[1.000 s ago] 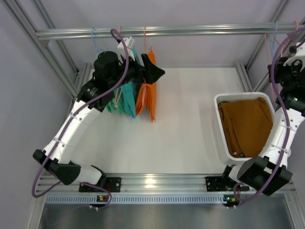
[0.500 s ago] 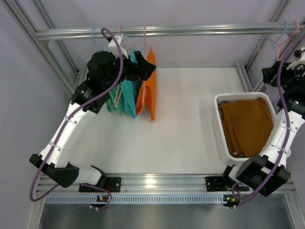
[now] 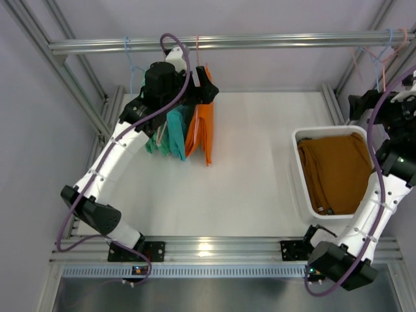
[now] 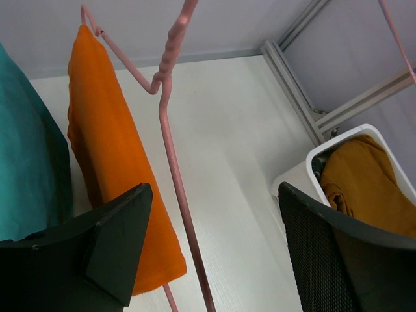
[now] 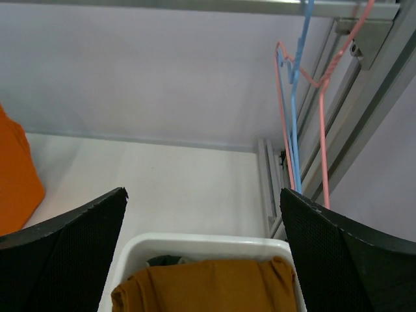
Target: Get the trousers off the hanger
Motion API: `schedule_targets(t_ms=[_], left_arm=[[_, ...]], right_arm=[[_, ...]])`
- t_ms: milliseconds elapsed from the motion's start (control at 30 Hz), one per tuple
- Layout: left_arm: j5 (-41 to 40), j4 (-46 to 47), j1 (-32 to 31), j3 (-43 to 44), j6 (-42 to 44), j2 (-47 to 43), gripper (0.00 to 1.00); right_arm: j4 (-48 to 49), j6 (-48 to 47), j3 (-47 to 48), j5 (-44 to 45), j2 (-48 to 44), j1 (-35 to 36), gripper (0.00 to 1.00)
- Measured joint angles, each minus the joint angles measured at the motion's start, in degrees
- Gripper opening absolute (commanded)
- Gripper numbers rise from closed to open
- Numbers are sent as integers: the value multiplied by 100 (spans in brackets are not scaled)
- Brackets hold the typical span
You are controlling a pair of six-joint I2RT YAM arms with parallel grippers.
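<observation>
Orange trousers [image 3: 203, 127] hang on pink hanger [image 4: 166, 136] from rail [image 3: 273, 41], over bench [image 3: 253, 162] near far-left corner. Teal trousers [image 3: 173, 133] hang just beside them, toward left edge. Left jaws spread wide, hanger wire between them, not pinched. Brown trousers [image 3: 336, 170] lie in white bin [image 3: 297, 182] at right edge. Right jaws spread, empty, above bin's far end.

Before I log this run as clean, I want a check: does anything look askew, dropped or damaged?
Nothing stands out. The orange trousers and teal trousers hang side by side, and the brown trousers lie inside the bin.
</observation>
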Motion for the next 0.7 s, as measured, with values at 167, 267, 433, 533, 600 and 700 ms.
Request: schedule_targets(t_ms=[167,267,433,533,600,700], left_arm=[[813,120,317,111,-452,317,78],[1502,619,597,-81,-968,402,73],[2332,1700,826,-610,-1893,367,55],[2640,2013,866,-691,-2308,332,46],[2767,2153,874,-723,-2465,330,36],[2922,2229,879,-730,-2706,330,18]], right_arm=[[-184,61,232,-181,-433,0,99],[-223,168,369,-339,-645,0,100],[-262,457,420,-472,-979,0,100],[-254,640,417,-627,-1132,0,99],[-249,739,415,-721,-1202,0,99],[-256,835,404,-820,-1217,0,99]])
